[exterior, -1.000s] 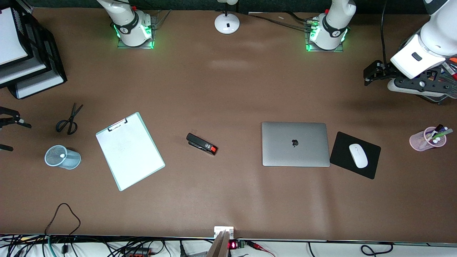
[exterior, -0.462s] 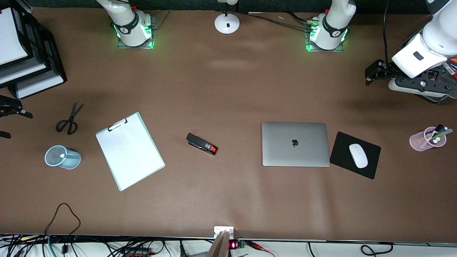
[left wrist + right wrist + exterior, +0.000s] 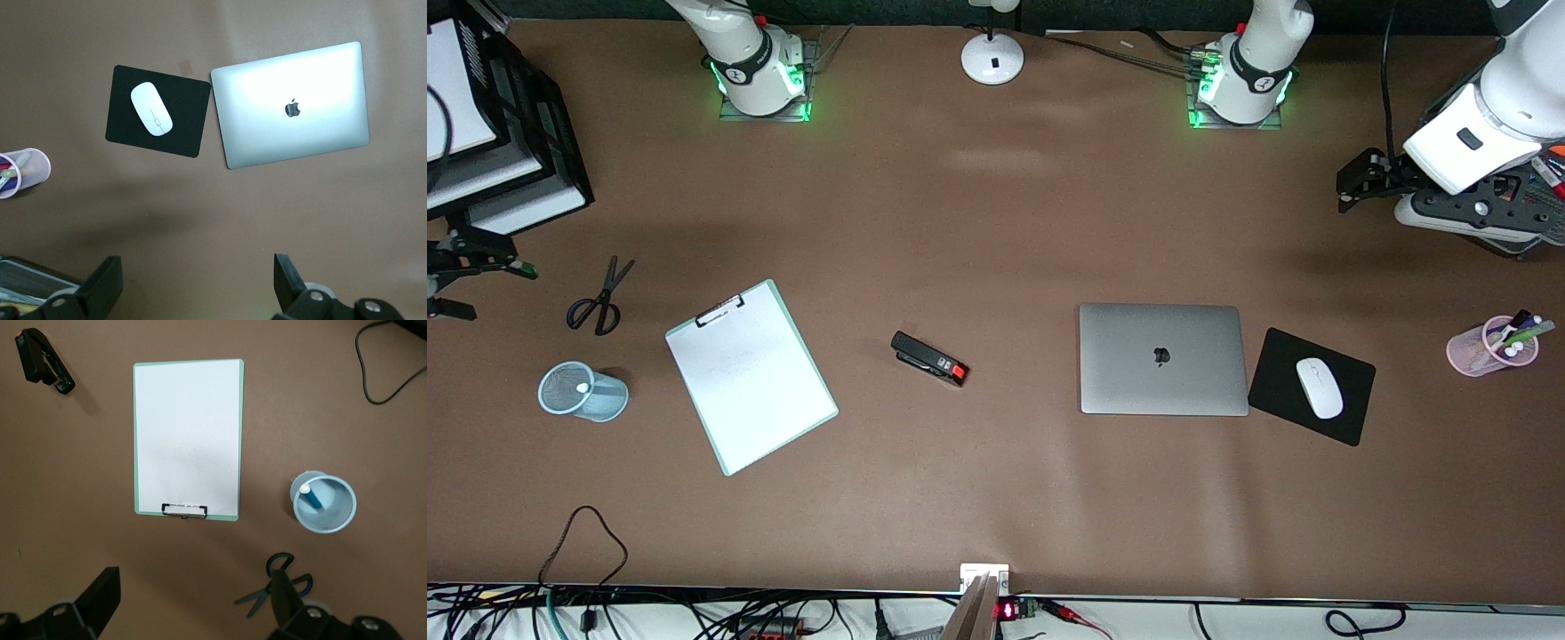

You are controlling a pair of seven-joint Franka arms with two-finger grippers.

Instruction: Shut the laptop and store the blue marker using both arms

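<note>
- while the left arm waits high and the right arm moves, the laptop (image 3: 1163, 359) lies shut, beside the mouse pad (image 3: 1312, 386).
- the blue marker (image 3: 311, 496) stands in the mesh cup (image 3: 583, 391), near the clipboard (image 3: 751, 376).
- right gripper (image 3: 454, 283) hangs spread over the table's edge beside the scissors (image 3: 599, 298).
- left gripper (image 3: 1352, 182) hangs spread beside the wire tray (image 3: 1543, 213).

1. Both arms (image 3: 1489, 98) have glossy white shells with dark grey joint rings.
2. Their bases (image 3: 763, 84) glow green beside black cables.
3. The left gripper (image 3: 197, 290) and right gripper (image 3: 193, 603) are black, with blunt wedge-shaped fingers (image 3: 107, 283).
</note>
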